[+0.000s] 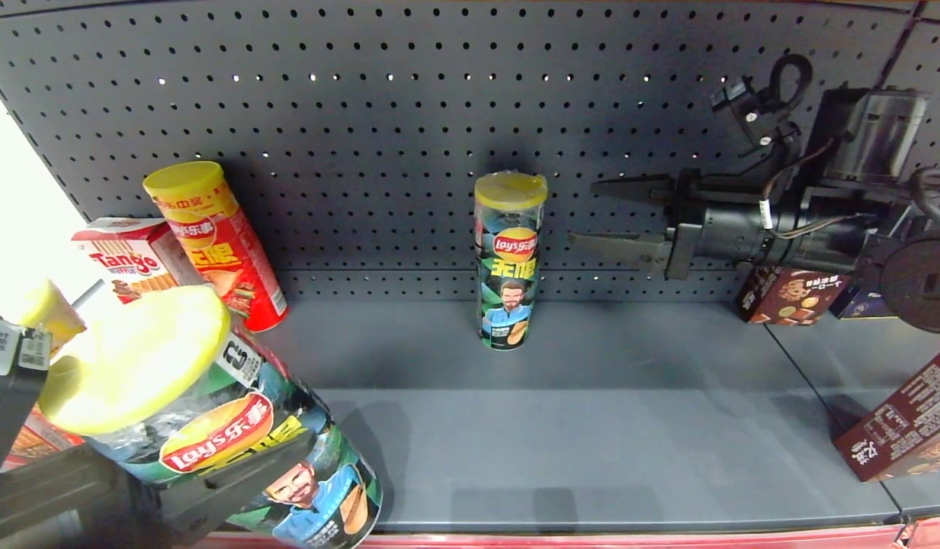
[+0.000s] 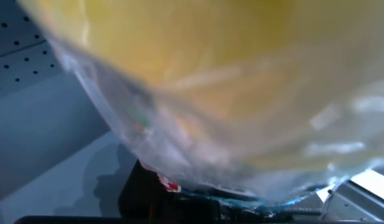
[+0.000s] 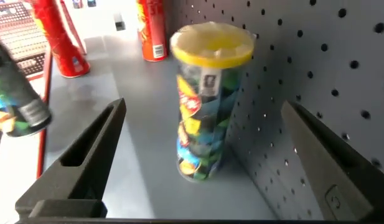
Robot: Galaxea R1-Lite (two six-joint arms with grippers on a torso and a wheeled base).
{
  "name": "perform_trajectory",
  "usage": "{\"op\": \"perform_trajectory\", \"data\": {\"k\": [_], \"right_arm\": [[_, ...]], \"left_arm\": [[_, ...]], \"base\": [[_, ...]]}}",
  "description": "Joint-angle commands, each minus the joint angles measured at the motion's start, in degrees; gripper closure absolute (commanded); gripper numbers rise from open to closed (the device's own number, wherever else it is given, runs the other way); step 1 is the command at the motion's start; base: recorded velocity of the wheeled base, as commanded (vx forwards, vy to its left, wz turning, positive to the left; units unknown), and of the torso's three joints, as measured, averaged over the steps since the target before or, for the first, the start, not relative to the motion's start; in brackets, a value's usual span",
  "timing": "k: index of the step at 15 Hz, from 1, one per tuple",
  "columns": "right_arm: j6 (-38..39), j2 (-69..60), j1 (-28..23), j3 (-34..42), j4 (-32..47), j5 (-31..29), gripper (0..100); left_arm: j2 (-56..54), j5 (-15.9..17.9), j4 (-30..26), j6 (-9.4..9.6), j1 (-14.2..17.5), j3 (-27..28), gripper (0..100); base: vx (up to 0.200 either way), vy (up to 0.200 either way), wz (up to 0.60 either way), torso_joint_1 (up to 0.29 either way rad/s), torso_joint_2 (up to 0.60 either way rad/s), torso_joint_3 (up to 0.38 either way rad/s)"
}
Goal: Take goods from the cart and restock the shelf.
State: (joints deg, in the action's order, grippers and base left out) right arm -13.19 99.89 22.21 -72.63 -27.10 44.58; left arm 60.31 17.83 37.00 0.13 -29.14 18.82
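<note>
Looks partly done. Has one green chip can (image 1: 510, 263) standing upright at the centre of the head view, on the grey shelf (image 1: 591, 427) and close to the pegboard (image 1: 409, 99). Holds the right gripper (image 1: 584, 213) just right of that can and apart from it, jaws spread wide, grasping nothing. Grips a second green can (image 1: 210, 427) in the left gripper (image 1: 172, 496) at lower left, tilted with its yellow lid toward the camera, one dark finger clamped across its body. Leaves this can to be stood on the shelf, probably in the bare stretch beside the first. Shows a red can (image 1: 218, 244) and a wafer box (image 1: 130, 259) at upper left and brown boxes (image 1: 904, 427) at far right, seemingly stocked.

Cannot say how many goods wait in the cart. Hides the left gripper's far finger behind the held can and cuts off the can's base at the bottom edge, so cannot tell whether it touches the shelf. Reads in the left wrist view as a blurred yellow lid and clear wrap, too close to judge the grip.
</note>
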Motion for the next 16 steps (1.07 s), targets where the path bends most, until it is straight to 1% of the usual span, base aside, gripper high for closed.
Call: {"op": "perform_trajectory", "data": {"k": [1, 3, 10, 14, 16], "right_arm": [[0.01, 5.32, 0.64, -3.57, 0.03, 0.16, 0], [0.01, 7.95, 1.08, -5.42, -0.06, 0.16, 0], [0.01, 13.75, 1.78, -7.17, -2.26, 1.39, 0], [0.01, 16.21, 3.28, -7.44, -3.4, 2.26, 0], [0.09, 17.44, 3.89, -7.79, -4.19, 2.26, 0]], "left_arm": [[-0.01, 0.01, 0.09, -0.31, -0.04, 0.16, 100], [-0.01, 0.01, 0.09, -0.93, -0.04, 0.16, 100], [0.25, 0.09, 0.0, -1.01, 0.31, 0.16, 100], [0.34, 0.01, 0.0, -1.01, 0.48, 0.16, 100], [0.25, 0.01, 0.09, -1.8, 0.48, 0.16, 100]], "base": [[0.0, 0.0, 0.0, 0.0, 0.0, 0.0], [0.0, 0.0, 0.0, 0.0, 0.0, 0.0], [0.0, 0.0, 0.0, 0.0, 0.0, 0.0], [0.0, 0.0, 0.0, 0.0, 0.0, 0.0], [0.0, 0.0, 0.0, 0.0, 0.0, 0.0]]}}
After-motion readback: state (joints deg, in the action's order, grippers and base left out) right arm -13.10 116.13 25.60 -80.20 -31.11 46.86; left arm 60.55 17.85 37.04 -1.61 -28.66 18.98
